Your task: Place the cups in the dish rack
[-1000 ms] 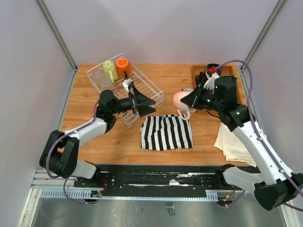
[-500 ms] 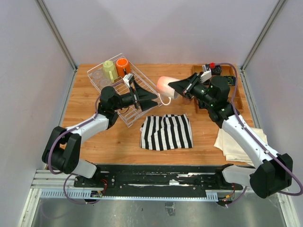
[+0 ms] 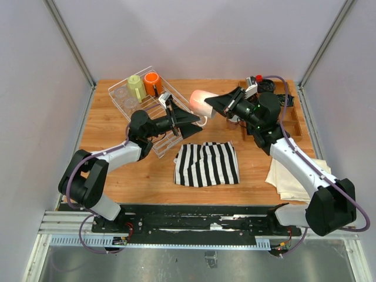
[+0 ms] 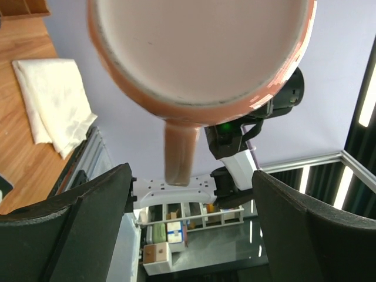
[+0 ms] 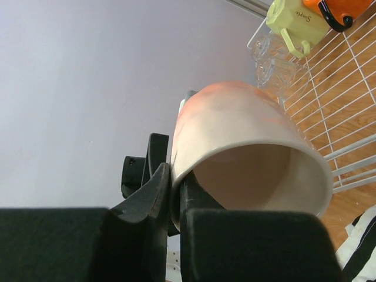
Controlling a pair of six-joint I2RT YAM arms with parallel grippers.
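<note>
- I note right gripper (image 3: 212, 106) clamped on rim of pale pink mug (image 3: 200, 100); mug carried leftward in last second.
- Mug now just ahead of left gripper (image 3: 195, 124), its jaws spread wide, narrowing slightly, not touching.
- Dish rack (image 3: 115, 98) beneath left gripper.
- Judgement: handover imminent.

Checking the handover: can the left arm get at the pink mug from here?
Probably yes. The left gripper is open and faces the mug, which the right gripper holds up by its rim; nothing lies between them.
</note>
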